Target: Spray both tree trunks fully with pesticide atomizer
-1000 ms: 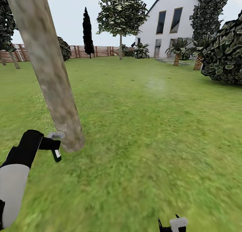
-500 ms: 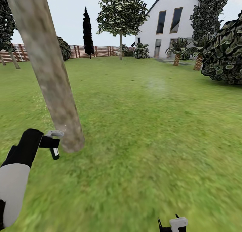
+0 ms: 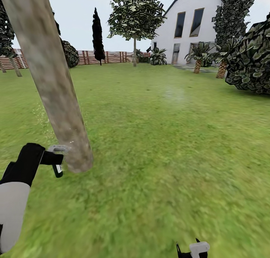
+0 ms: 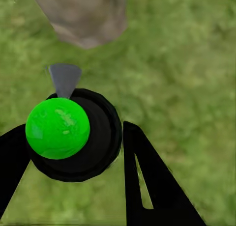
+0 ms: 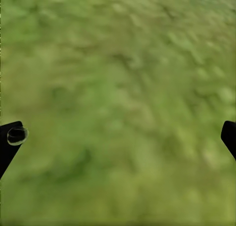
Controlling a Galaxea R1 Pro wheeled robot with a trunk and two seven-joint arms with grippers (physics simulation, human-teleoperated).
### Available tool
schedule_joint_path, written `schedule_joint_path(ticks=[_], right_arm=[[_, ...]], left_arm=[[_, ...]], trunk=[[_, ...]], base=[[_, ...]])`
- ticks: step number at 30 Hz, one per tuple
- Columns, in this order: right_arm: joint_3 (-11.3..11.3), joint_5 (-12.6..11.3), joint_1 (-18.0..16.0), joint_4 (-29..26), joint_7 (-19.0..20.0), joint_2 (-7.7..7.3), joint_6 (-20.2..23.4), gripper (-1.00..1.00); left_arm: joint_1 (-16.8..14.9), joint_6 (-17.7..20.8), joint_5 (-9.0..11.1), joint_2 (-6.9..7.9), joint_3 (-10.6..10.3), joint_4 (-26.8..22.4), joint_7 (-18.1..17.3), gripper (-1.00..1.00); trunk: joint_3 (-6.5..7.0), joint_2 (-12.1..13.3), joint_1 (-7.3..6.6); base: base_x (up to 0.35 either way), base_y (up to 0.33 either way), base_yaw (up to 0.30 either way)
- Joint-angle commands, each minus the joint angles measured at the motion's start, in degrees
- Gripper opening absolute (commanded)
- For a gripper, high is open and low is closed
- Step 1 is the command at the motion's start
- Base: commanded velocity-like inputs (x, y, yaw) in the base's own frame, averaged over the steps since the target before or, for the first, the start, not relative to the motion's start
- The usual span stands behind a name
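**Down at the trunk base: sprayer nearly touching bark**

Low at the robot's left, the left gripper (image 3: 52,160) is clamped on the atomizer (image 3: 57,164), fingers either side of the black bottle in the left wrist view, nozzle aimed at the foot of the leaning trunk (image 3: 56,93). The right gripper (image 3: 193,250) hangs spread wide and empty over the grass (image 3: 157,168). A few pale specks (image 3: 42,114) float beside the trunk. Farther off stands the second tree (image 3: 135,22) by the fence (image 3: 105,57), with the house (image 3: 187,26) behind.

The worry: the nozzle sits so near the bark that spray probably hits one small patch, so the upper trunk and far side may go uncovered. A bump against the trunk might also twist the bottle in the grip.
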Motion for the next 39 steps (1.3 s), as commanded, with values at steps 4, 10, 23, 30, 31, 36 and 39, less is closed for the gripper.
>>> schedule_joint_path(ticks=[4, 10, 23, 30, 31, 36, 39], right_arm=[[0.0, 0.0, 0.0, 0.0, 0.0, 0.0, 0.0, 1.0], [0.0, 0.0, 0.0, 0.0, 0.0, 0.0, 0.0, 1.0], [0.0, 0.0, 0.0, 0.0, 0.1, 0.0, 0.0, 1.0], [0.0, 0.0, 0.0, 0.0, 0.1, 0.0, 0.0, 1.0], [0.0, 0.0, 0.0, 0.0, 0.1, 0.0, 0.0, 1.0], [0.0, 0.0, 0.0, 0.0, 0.1, 0.0, 0.0, 1.0], [0.0, 0.0, 0.0, 0.0, 0.1, 0.0, 0.0, 1.0]], left_arm=[[1.1, 0.1, 0.6, 1.09, -0.4, 0.1, 0.0, -1.0], [1.2, -0.1, 0.6, 1.52, -0.8, 0.1, -4.0, -1.0], [0.7, 0.7, -1.0, 8.75, -8.5, 1.3, -10.1, -1.0], [-1.0, 0.8, -1.5, 8.95, -8.6, 0.4, -11.5, -1.0], [-0.8, 0.8, -1.5, 9.34, -8.6, 0.4, -11.5, -1.0], [-0.2, 0.8, -1.5, 9.49, -8.7, 0.4, -11.5, -1.0], [-0.2, 0.8, -1.5, 9.36, -8.7, 0.4, -11.5, -1.0]], trunk=[[0.0, 0.0, 0.0], [0.0, 0.0, 0.0], [0.0, 0.0, 0.0], [0.0, 0.0, 0.0], [0.0, 0.0, 0.0], [0.0, 0.0, 0.0], [0.0, 0.0, 0.0]], base=[[0.0, 0.0, 0.0], [0.141, 0.034, 0.0], [0.003, 0.001, 0.0], [0.01, 0.004, 0.0], [0.191, 0.134, 0.0], [0.267, 0.216, 0.0], [0.228, 0.172, 0.0]])
